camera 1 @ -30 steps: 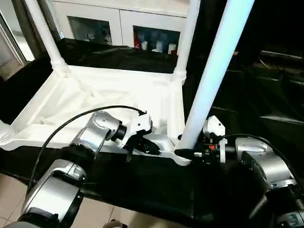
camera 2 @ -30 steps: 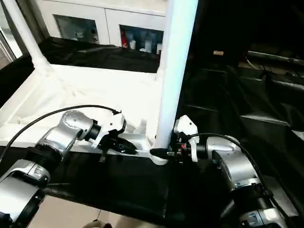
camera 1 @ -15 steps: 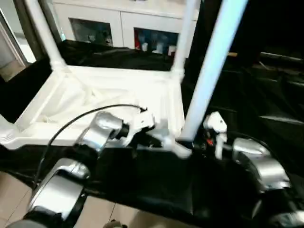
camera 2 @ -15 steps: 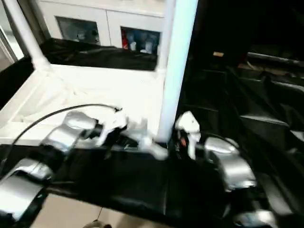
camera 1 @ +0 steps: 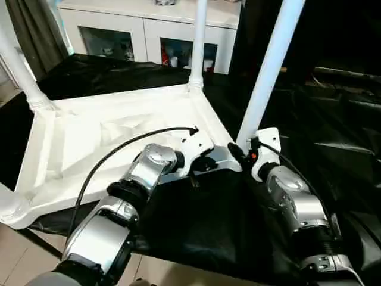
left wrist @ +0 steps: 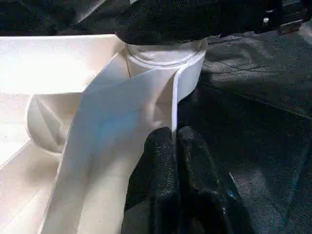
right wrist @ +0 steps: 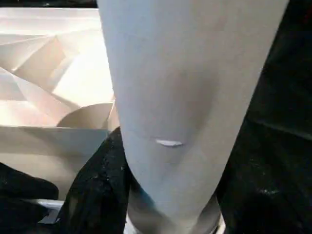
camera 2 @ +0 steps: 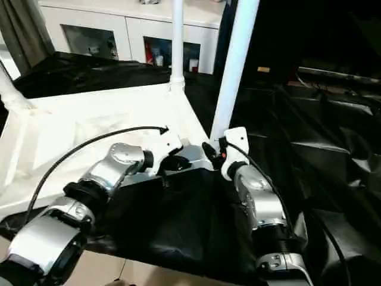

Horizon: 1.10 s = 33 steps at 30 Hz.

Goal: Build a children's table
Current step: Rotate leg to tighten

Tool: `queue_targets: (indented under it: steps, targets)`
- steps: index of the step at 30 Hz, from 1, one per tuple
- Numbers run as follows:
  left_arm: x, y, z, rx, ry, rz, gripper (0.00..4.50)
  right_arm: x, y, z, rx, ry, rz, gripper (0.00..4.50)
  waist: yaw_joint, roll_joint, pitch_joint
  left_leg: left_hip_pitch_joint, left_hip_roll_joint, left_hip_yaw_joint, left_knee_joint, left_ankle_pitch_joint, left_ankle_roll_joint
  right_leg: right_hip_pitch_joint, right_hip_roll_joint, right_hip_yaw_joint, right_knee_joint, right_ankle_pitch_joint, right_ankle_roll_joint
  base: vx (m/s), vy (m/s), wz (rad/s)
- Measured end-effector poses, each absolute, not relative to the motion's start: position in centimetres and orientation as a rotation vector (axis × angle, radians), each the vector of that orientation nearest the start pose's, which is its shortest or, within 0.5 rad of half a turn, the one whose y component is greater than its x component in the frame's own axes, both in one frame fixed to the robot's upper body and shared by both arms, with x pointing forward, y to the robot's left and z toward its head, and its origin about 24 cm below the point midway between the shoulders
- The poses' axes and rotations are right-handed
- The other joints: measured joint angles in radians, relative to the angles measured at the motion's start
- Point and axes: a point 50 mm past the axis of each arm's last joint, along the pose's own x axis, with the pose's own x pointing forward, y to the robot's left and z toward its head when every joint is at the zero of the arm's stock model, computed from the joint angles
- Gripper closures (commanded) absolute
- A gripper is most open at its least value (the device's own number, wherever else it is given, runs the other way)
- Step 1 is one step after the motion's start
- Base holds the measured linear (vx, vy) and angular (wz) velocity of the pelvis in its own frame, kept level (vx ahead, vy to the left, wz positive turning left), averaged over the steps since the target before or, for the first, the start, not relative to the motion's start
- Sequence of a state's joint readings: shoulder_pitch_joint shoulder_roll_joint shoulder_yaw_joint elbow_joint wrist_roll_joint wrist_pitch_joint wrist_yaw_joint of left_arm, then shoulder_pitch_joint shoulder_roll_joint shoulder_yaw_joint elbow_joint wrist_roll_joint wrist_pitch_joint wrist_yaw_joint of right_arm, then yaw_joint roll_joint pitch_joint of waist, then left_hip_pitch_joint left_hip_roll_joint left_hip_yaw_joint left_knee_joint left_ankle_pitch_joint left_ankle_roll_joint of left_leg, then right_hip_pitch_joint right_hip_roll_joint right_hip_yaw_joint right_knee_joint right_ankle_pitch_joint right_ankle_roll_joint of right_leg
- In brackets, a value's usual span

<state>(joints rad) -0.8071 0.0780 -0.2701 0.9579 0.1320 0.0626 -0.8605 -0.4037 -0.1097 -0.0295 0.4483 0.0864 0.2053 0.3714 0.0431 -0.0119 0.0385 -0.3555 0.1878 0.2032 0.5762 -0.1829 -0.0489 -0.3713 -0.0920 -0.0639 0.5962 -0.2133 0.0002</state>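
Note:
The children's table lies upside down on black cloth, its white ribbed top facing up. Four legs stand in corner sockets: far left, far right, near left and near right. My right gripper is shut on the foot of the near right leg, one black finger against its side just above the socket. My left gripper is shut, its tips pressed to the thin rim beside that corner socket. I cannot tell whether it pinches the rim.
A white cabinet with glass doors stands behind the table. Black cloth covers the stand and drapes over dark shapes on the right. Tiled floor shows at the near left, below the table's overhanging corner.
The table top has turned on the cloth, its near right corner now farther from me, with both grippers still at that corner. The view has also shifted.

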Motion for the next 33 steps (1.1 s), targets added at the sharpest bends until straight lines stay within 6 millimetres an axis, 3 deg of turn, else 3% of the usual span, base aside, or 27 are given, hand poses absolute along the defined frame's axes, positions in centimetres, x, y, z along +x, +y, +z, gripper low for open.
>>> queue_targets:
  steps: [1, 5, 9, 14, 22, 27, 33]
  targets:
    - [34.5, 5.6, 4.4, 0.385, 0.418, -1.144, 4.5, 32.2, -14.0, 3.3, 0.019, 0.262, 0.407, 1.84, -0.001, 0.0, 0.0, 0.0, 0.0, 0.0, -0.001, 0.0, 0.0, 0.001, 0.0, 0.0, -0.002, 0.001, -0.001, 0.0, 0.0, 0.0]
    - [34.4, 5.7, 4.5, 0.382, 0.422, -1.167, 4.5, 32.1, -14.2, 3.4, 0.018, 0.263, 0.461, 1.59, -0.004, 0.0, 0.0, 0.0, 0.0, 0.0, -0.001, 0.0, 0.0, 0.001, 0.0, 0.0, -0.002, 0.003, -0.004, 0.0, 0.0, 0.0]
    - [34.3, 6.5, 4.7, 0.401, 0.422, -1.243, 4.5, 31.4, -15.4, 4.0, -0.068, 0.275, 0.642, 1.59, -0.005, 0.0, 0.0, -0.002, 0.0, 0.0, -0.004, -0.001, 0.0, -0.001, 0.0, 0.0, -0.002, 0.003, -0.003, 0.0, 0.0, 0.0]
    - [33.8, 8.0, 5.0, 0.415, 0.425, -1.361, 4.5, 30.1, -17.0, 4.9, -0.175, 0.306, 0.887, 1.59, 0.006, 0.0, 0.0, -0.002, 0.003, 0.0, -0.011, 0.001, 0.004, -0.004, 0.002, -0.003, -0.001, 0.0, -0.002, 0.0, 0.0, 0.0]
    - [32.7, 10.2, 5.2, 0.4, 0.46, -1.53, 4.5, 28.5, -16.8, 5.2, -0.215, 0.363, 1.156, 1.59, 0.018, 0.001, 0.001, -0.005, 0.004, 0.001, -0.01, 0.0, 0.001, -0.007, 0.003, -0.003, 0.0, -0.001, -0.003, 0.0, 0.0, 0.0]
    - [32.2, 11.1, 5.3, 0.395, 0.491, -1.585, 4.5, 28.0, -16.4, 5.2, -0.209, 0.379, 1.243, 1.59, 0.021, 0.001, 0.001, -0.005, 0.004, 0.001, -0.009, 0.0, 0.001, -0.007, 0.003, -0.003, 0.001, -0.001, -0.003, 0.0, 0.0, 0.0]
    - [32.1, 11.3, 5.2, 0.391, 0.496, -1.594, 4.5, 28.0, -16.4, 5.2, -0.188, 0.384, 1.252, 2.02, 0.023, 0.001, 0.001, -0.007, 0.004, 0.001, -0.008, 0.0, 0.001, -0.01, 0.003, -0.003, 0.003, -0.001, -0.003, 0.0, 0.0, 0.0]
